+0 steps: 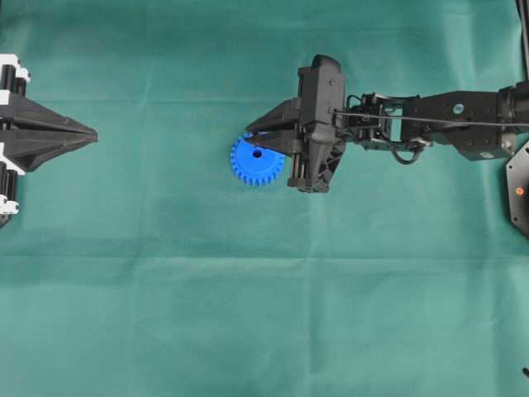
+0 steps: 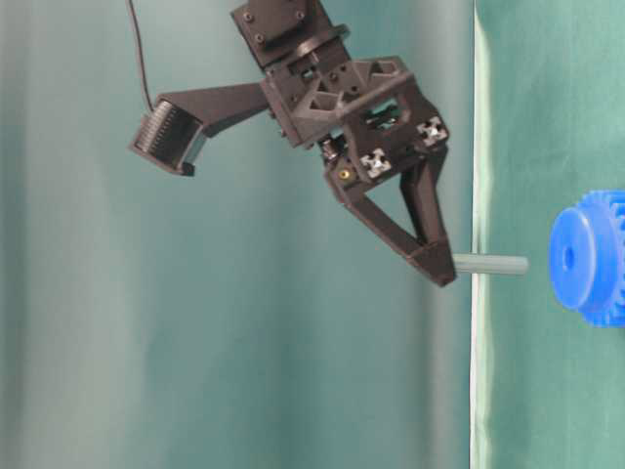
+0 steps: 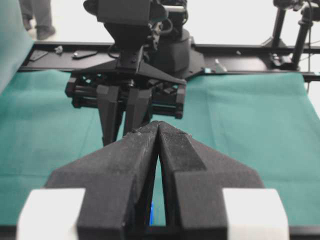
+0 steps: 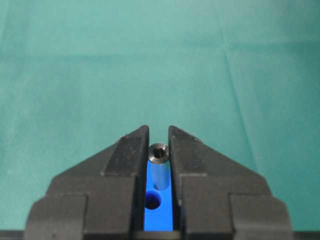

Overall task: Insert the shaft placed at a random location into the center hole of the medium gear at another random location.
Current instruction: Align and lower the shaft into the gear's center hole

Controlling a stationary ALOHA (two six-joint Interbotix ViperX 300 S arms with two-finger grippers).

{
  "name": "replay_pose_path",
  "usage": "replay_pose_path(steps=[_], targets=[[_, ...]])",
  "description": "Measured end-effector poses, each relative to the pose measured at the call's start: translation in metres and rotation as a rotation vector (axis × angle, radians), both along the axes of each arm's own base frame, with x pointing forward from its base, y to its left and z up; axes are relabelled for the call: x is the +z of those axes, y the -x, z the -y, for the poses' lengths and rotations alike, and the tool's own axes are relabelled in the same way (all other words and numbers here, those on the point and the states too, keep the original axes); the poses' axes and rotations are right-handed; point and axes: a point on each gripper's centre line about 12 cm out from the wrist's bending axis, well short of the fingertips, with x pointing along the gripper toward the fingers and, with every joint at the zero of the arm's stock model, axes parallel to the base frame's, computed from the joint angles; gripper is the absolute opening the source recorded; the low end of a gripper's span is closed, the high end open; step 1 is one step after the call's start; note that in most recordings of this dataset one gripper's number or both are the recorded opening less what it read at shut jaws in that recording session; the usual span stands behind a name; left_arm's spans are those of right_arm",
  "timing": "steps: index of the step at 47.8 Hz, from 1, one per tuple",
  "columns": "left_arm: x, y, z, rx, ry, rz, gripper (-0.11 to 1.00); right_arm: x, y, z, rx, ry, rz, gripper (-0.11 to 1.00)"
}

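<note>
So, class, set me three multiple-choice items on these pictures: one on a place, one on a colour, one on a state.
1. Where does the left gripper sit in the overhead view?
A. At the left edge, away from the gear
B. Over the gear
C. Beside the right arm's base

2. What colour is the medium gear?
A. Red
B. Blue
C. Yellow

3. What is the right gripper doing?
A. Standing wide open and empty
B. Shut on the gear's rim
C. Shut on the shaft

Answers: 1 A, its tips stay at the left edge, bare cloth between them and the gear. 2 B, bright blue in every view showing it. 3 C, the right wrist view shows the pin pinched between the fingertips.
</note>
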Motion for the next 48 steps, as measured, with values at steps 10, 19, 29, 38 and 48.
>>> replay_pose_path(steps=[10, 19, 29, 38, 48], targets=[[0.000, 0.000, 0.000, 0.002, 0.000, -0.003, 0.00, -0.016, -0.001, 0.000, -0.005, -0.010, -0.038, 0.12], [-0.001, 0.000, 0.000, 0.002, 0.000, -0.006, 0.00, -0.017, -0.001, 0.000, -0.004, -0.009, -0.042, 0.12], [-0.001, 0.000, 0.000, 0.000, 0.000, -0.006, 0.00, -0.017, -0.001, 0.000, -0.005, -0.010, -0.042, 0.12], [-0.001, 0.000, 0.000, 0.002, 0.000, -0.006, 0.00, -0.017, -0.001, 0.000, -0.006, -0.011, -0.042, 0.12], [-0.001, 0.000, 0.000, 0.000, 0.000, -0.009, 0.00, -0.008, 0.000, 0.000, -0.005, -0.009, -0.030, 0.12]])
